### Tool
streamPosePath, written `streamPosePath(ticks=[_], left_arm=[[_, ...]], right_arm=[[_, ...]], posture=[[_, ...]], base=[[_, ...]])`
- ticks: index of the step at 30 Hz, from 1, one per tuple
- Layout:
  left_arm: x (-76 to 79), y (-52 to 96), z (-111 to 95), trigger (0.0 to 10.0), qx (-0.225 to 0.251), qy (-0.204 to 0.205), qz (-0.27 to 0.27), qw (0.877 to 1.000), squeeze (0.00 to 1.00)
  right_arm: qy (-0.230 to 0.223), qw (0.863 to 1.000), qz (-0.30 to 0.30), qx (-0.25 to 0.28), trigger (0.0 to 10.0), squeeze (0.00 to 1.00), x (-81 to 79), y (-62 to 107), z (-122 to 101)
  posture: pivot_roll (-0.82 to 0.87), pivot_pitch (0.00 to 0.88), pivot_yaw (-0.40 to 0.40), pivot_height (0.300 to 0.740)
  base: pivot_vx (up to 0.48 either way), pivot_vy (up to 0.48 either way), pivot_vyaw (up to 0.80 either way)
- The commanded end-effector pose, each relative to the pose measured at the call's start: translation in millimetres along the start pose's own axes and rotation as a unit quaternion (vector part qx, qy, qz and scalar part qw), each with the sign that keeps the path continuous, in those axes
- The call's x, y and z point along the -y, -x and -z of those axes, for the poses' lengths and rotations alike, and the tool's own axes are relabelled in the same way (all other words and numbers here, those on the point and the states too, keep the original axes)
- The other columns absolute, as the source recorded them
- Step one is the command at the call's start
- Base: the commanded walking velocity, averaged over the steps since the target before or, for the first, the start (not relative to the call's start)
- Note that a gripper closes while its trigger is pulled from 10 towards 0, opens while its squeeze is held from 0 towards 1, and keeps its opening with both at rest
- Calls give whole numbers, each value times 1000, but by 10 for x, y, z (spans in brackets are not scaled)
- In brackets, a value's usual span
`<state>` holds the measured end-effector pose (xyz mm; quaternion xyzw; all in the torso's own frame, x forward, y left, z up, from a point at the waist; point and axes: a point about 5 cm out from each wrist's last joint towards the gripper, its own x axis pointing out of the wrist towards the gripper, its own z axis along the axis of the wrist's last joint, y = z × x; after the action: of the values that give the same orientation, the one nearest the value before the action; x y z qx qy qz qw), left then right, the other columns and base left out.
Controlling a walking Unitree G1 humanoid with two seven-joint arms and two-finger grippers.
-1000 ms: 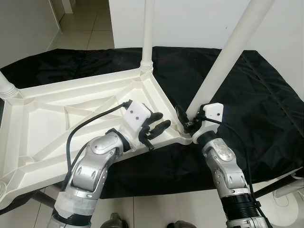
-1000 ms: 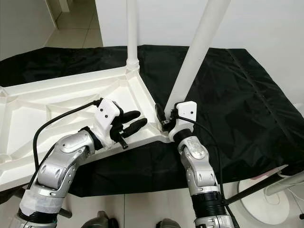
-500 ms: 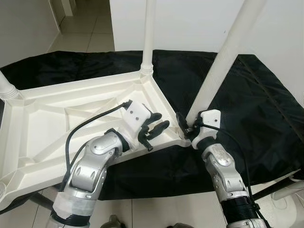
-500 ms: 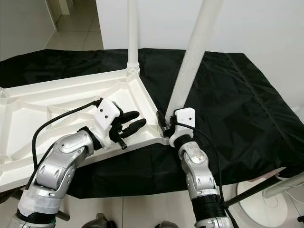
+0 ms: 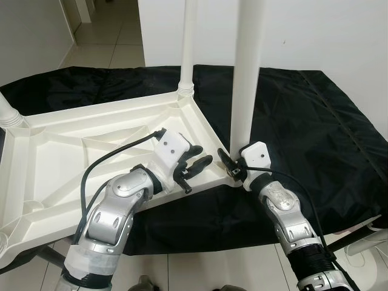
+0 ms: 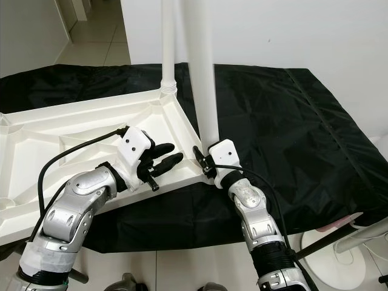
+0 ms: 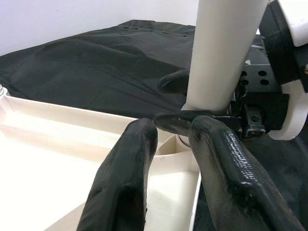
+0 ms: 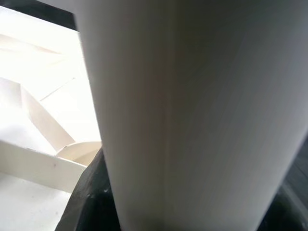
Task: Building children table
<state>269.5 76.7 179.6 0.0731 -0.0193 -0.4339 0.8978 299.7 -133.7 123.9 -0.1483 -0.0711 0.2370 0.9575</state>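
Presently, items in descending size:

Black cloth (image 5: 327, 121): covers the surface under the work; smooth fabric, so the whole assembly may slide under a sideways push.

Tabletop (image 5: 66, 157): white plastic, lying upside down on the cloth, ribbed underside facing up. Its near right corner lies on the cloth, behind the cloth's front edge.

Far leg (image 5: 188, 48): white tube, upright in the far corner socket, apparently seated.

Near leg (image 5: 245, 73): white tube, standing close to vertical at the near right corner socket. Whether its foot is fully home cannot be told; the joint is hidden behind the fingers. Risk: if only resting on the socket rim, any tilt would jam it or let it spring out.

Right tool (image 5: 233, 168): pinching the near leg at its base, just above the socket. A grip this low gives poor leverage, so the long tube may swing off vertical.

Left tool (image 5: 195, 167): fingers slightly spread, holding nothing, hovering over the tabletop rim just beside the socket. Risk: with the tabletop unbraced, pressing the leg may shift the corner instead of seating it.
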Motion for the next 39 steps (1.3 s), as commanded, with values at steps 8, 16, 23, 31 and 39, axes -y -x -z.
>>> streamPosePath(ticks=[8,16,23,31,39], left_arm=[[-32,-11,-42,10000,-2,-6,-31,999,0],[-37,-16,-59,10000,-3,-7,-30,1000,0],[-31,-15,-58,10000,-5,-6,-31,999,0],[-25,-9,-59,10000,-5,-4,-32,999,0],[-11,-9,-62,10000,-5,-2,-31,1000,0]], right_arm=[[-95,995,2,-42,10000,0,-66,94,258],[-187,981,27,-40,10000,0,-44,35,247],[-205,977,32,-50,10000,0,-32,15,261],[-207,976,40,-58,10000,0,-28,21,277],[-216,972,75,-52,10000,0,-47,-67,156]], posture=[[-55,28,22,740],[-54,33,22,740],[-52,35,15,740],[-51,38,12,740],[-51,38,12,740]], base=[[0,0,0],[0,0,0],[0,0,0],[0,0,0],[0,0,0]])
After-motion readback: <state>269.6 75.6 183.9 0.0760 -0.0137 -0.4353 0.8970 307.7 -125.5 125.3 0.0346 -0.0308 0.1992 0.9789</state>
